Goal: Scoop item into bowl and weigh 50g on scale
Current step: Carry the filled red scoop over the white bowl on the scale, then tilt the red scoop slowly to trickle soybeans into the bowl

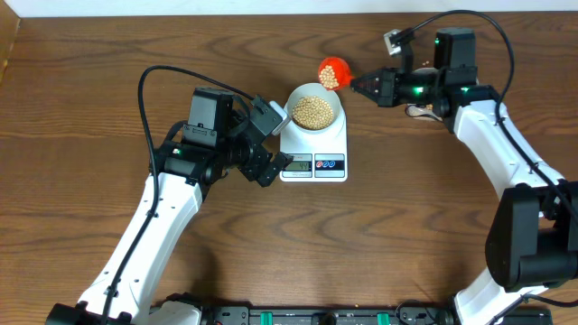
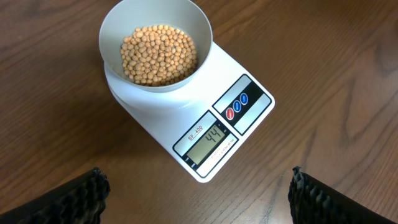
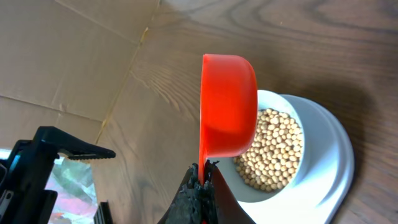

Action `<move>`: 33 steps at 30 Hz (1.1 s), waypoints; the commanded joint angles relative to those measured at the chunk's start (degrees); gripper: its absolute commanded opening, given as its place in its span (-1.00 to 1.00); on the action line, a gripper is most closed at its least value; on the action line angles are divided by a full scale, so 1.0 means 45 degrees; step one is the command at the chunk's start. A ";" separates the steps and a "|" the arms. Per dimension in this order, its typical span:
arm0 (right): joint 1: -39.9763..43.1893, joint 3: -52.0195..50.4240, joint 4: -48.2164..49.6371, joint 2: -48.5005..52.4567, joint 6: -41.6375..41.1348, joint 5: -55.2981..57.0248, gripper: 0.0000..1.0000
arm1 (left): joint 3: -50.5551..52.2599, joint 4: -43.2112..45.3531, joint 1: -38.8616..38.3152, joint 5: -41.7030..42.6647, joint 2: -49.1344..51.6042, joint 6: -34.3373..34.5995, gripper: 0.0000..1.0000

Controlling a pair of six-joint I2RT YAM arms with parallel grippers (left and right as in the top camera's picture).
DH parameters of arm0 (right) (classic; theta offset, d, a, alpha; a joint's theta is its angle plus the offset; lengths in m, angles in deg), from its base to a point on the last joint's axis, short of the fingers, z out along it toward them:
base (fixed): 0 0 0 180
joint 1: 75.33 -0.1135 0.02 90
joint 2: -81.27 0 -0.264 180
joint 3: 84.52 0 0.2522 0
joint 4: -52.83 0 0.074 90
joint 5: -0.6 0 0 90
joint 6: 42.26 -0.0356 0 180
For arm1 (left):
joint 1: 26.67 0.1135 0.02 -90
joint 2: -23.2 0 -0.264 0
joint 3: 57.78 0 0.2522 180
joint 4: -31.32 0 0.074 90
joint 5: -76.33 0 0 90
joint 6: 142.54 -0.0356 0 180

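Robotics lab test bench. Two white-and-black robot arms rise from the near edge of a brown wood-grain table, the left arm on the left and the right arm on the right. Black cables loop in the open above the arms. A black rail with green fittings runs along the near edge between the arm bases. A few household things sit like test props toward the far middle: a white digital scale, a white bowl of tan beans on it, and a red scoop. Plain brown cardboard shows beside the table.
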 commanded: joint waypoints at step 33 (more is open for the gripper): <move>-0.1734 -0.0010 -0.0806 0.0121 0.4935 0.3939 -0.98 | 0.0092 -0.0005 -0.0005 0.0073 0.0005 -0.0126 0.89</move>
